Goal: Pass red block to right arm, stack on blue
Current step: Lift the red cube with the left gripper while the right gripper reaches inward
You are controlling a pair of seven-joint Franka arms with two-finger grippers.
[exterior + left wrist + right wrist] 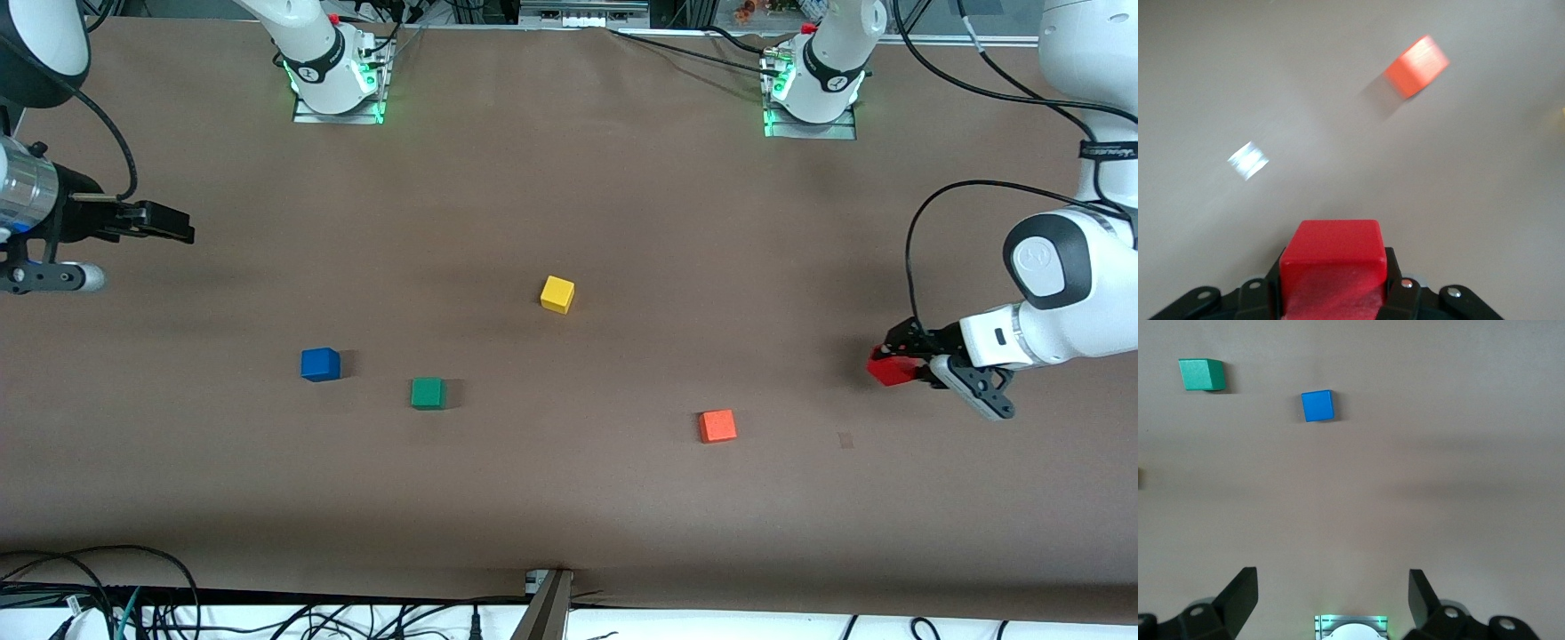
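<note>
Red block clamped in left end effector

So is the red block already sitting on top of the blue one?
No, the red block is clamped in the left gripper at the left arm's end of the table, while the blue cube sits bare.

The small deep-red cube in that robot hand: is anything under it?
The small deep-red cube is clamped in the left hand, over bare brown table at the left arm's end. Nothing shows beneath it, though the spot straight below is covered by cube and fingers.
</note>
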